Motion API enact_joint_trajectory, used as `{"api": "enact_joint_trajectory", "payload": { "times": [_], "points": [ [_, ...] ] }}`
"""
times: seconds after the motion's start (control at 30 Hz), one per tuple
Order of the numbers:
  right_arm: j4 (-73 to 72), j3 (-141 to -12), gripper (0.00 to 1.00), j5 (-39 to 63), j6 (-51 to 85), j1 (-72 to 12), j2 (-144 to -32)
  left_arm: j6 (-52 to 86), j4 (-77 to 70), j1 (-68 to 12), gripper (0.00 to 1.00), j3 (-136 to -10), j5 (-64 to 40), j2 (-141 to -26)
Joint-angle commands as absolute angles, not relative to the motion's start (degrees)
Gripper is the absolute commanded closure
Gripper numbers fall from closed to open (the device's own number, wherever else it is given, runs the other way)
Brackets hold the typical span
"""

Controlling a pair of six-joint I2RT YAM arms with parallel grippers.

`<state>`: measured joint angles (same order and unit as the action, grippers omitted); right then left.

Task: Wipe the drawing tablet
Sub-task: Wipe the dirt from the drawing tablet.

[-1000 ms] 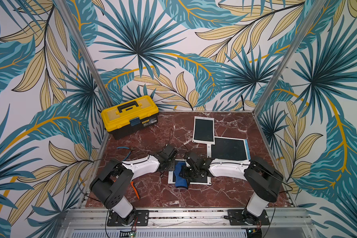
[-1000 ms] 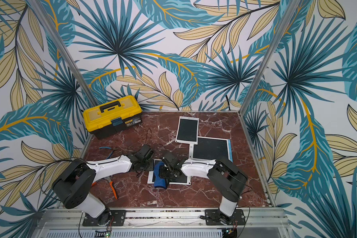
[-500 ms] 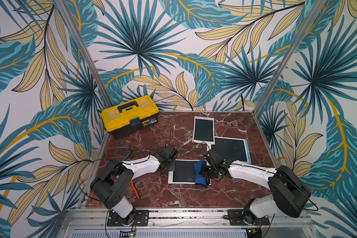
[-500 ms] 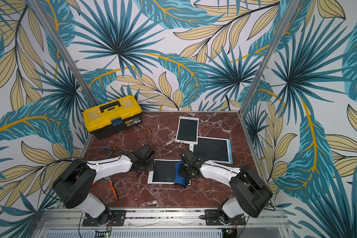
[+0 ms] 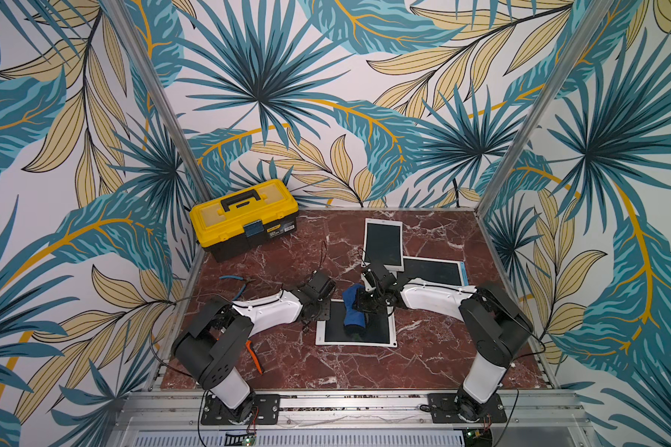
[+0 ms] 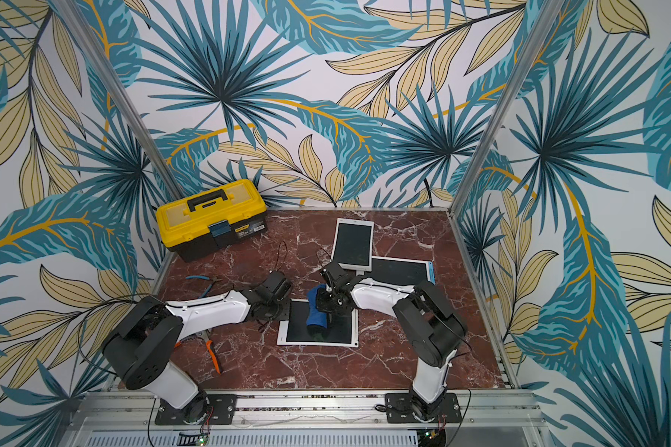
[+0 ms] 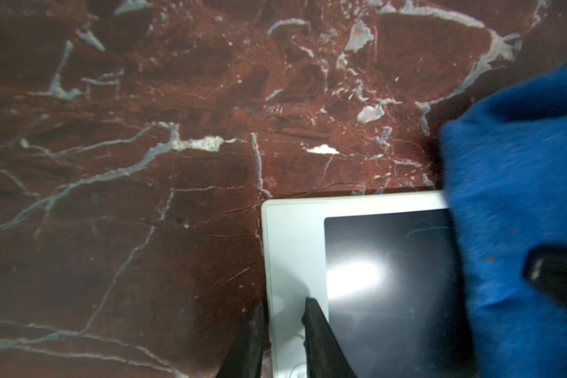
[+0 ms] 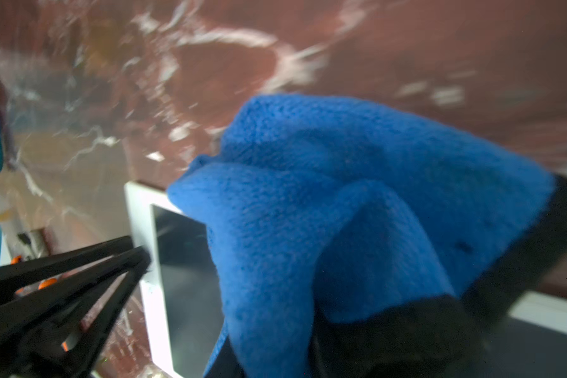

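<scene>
right gripper point(image 5: 361, 307): jaws clamped on a bunched blue cloth point(image 5: 354, 323). the cloth hangs below the jaws and lies across the middle of the drawing tablet point(image 5: 380, 329).

left gripper point(image 7: 283, 302): jaws narrow, with a small gap showing. one finger rests on the tablet's white frame, the other sits just off the edge over the table point(image 7: 112, 196). it reads as pinning the short edge down. whether it truly nips the frame, cannot tell.

the tablet lies flat on the table, directly under the right gripper, with its short edge under the left one. faint greenish marks point(image 7: 429, 229) show on the dark screen just beside the cloth.

handling, judged:
- the tablet looks thin, stiff and light. the screen is glossy and the stone beneath is smooth, so it will likely skate under a sideways wipe unless held.
- the hold belongs on the white frame, at an edge or corner. it should stay off the screen, where a finger could scuff the surface and block the cloth's path.
- the cloth is soft and fleecy, and it grips well when bunched. the loose tail may fold or drag, so the wad nearest the jaws does the real wiping.
- light downward pressure should do.
</scene>
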<state>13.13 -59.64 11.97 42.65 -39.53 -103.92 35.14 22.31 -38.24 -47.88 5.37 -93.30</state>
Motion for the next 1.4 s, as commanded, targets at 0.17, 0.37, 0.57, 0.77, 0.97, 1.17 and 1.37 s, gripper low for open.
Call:
{"api": "enact_joint_trajectory", "payload": {
  "times": [0.17, 0.37, 0.57, 0.77, 0.97, 1.17, 1.37],
  "points": [
    [14.6, -62.5, 0.74, 15.1, 45.6, -48.8, -113.4, 34.6, 28.0, -38.7, 0.76, -44.5, 4.3, -98.5],
    [14.8, -54.3, 0.74, 12.1, 45.5, -49.2, -108.9, 34.5, 28.0, -38.7, 0.76, -44.6, 4.2, -98.7],
    [16.0, -38.9, 0.74, 6.7, 47.2, -45.6, -94.0, 34.4, 28.0, -38.8, 0.76, -44.7, 4.1, -98.9],
    [20.1, -31.1, 0.73, 1.6, 50.9, -40.4, -80.2, 34.3, 28.0, -38.8, 0.75, -44.2, 4.2, -98.0],
    [19.0, -31.5, 0.72, -0.6, 50.6, -37.8, -77.8, 34.2, 28.0, -38.8, 0.75, -44.4, 4.0, -97.9],
    [18.0, -43.6, 0.73, 1.2, 44.8, -37.2, -94.9, 34.4, 28.0, -38.9, 0.75, -44.5, 3.8, -97.8],
    [8.5, -50.8, 0.73, 9.5, 48.4, -38.9, -106.4, 34.5, 28.0, -38.9, 0.75, -43.8, 3.8, -96.4]
  ]
}}
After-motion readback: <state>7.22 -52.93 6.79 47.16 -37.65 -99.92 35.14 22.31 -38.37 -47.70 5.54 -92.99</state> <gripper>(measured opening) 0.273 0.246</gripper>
